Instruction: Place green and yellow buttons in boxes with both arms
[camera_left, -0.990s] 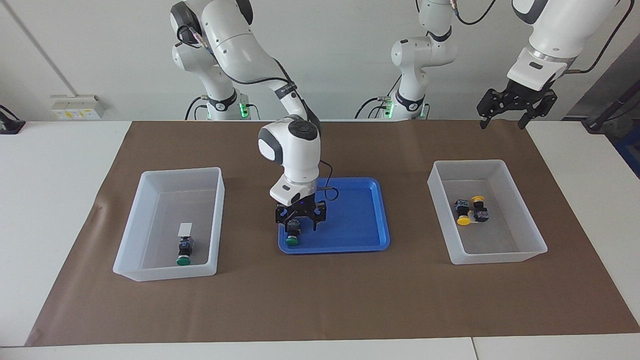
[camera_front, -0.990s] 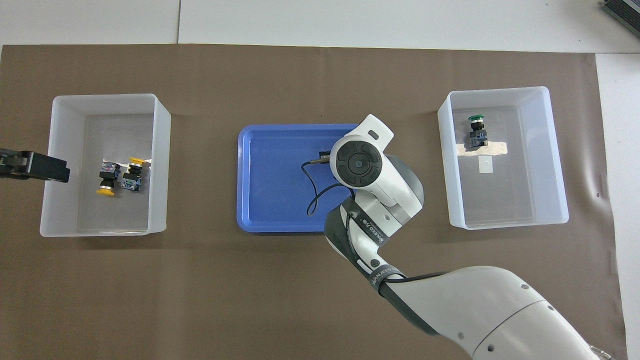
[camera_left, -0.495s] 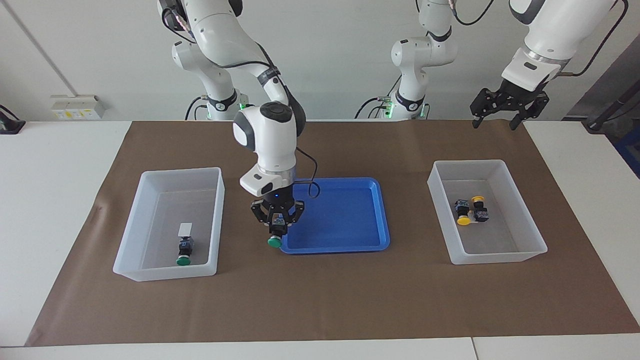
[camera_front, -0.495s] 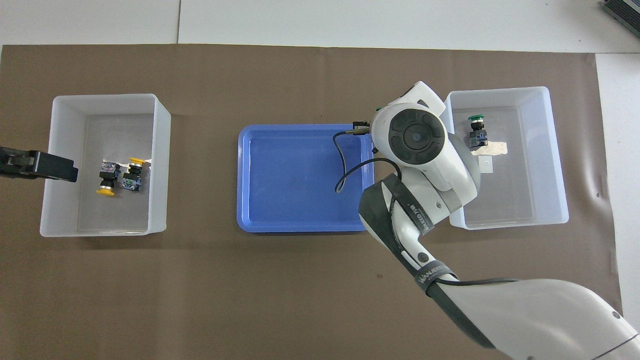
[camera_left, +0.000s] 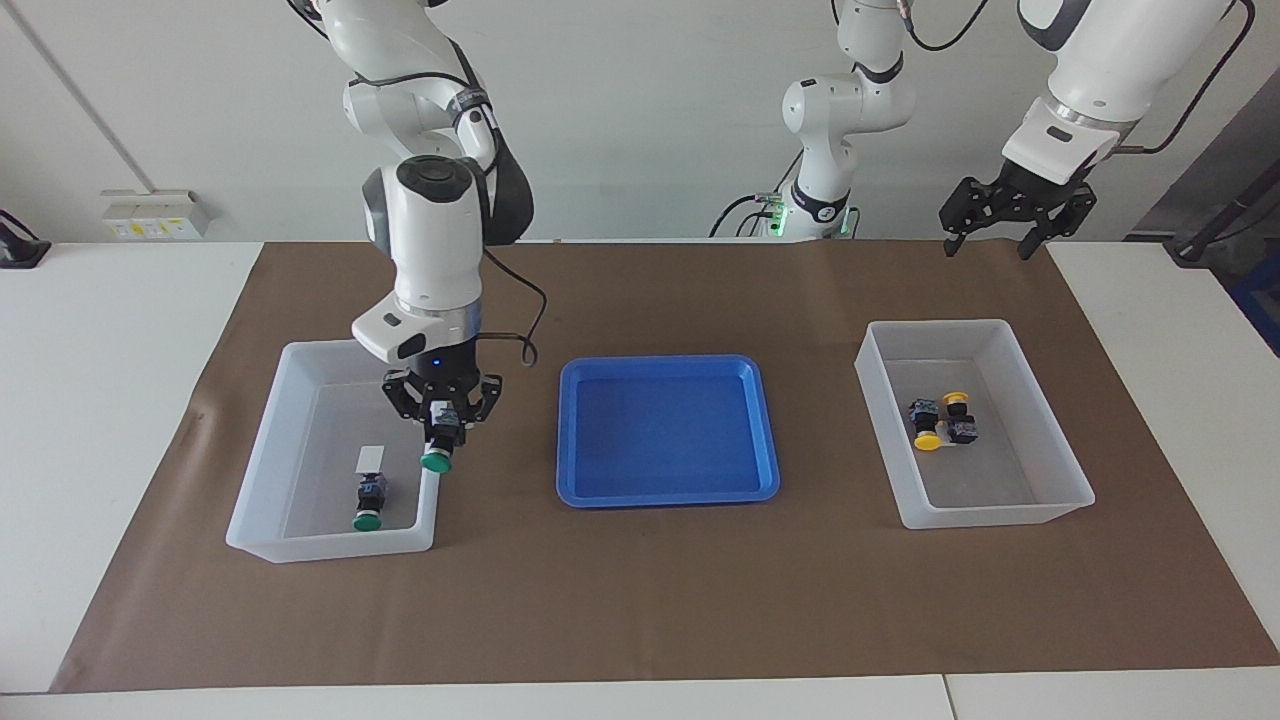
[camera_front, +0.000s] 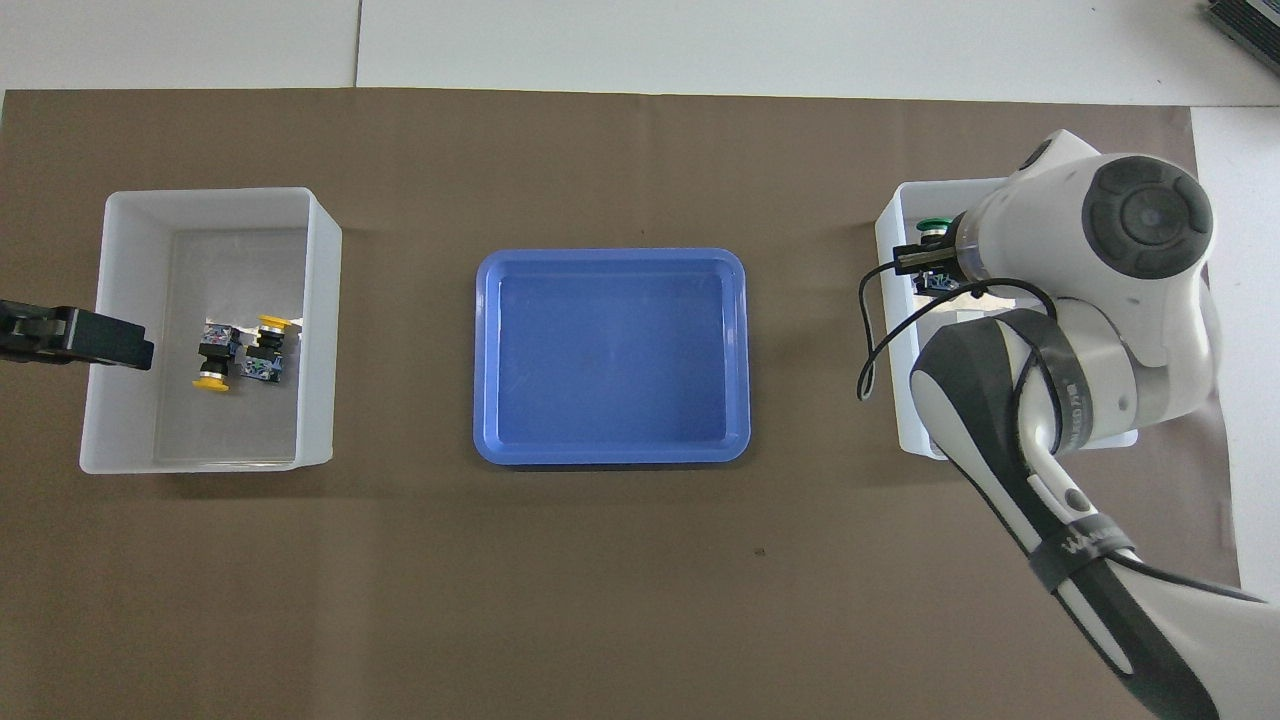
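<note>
Green button (camera_left: 437, 452) number two lies sideways in the right hand (camera_left: 441, 425), clenched on its black body, over the inner wall of the clear box (camera_left: 262, 470) at the right arm's end of the desk (camera_left: 90, 400). The grip on the body leaves the round cap free, so the part should drop cleanly. Another green button (camera_left: 368, 503) already lies in that box, near a white slip (camera_left: 371, 458). Sorting goes by colour: both yellow buttons (camera_left: 940, 423) lie together in the second clear box (camera_left: 1040, 440) at the left arm's end. Between the boxes sits the blue tray (camera_left: 668, 430). Well above the desk, near the second box, the left hand (camera_left: 1013, 212) waits with fingers spread and nothing in them.
</note>
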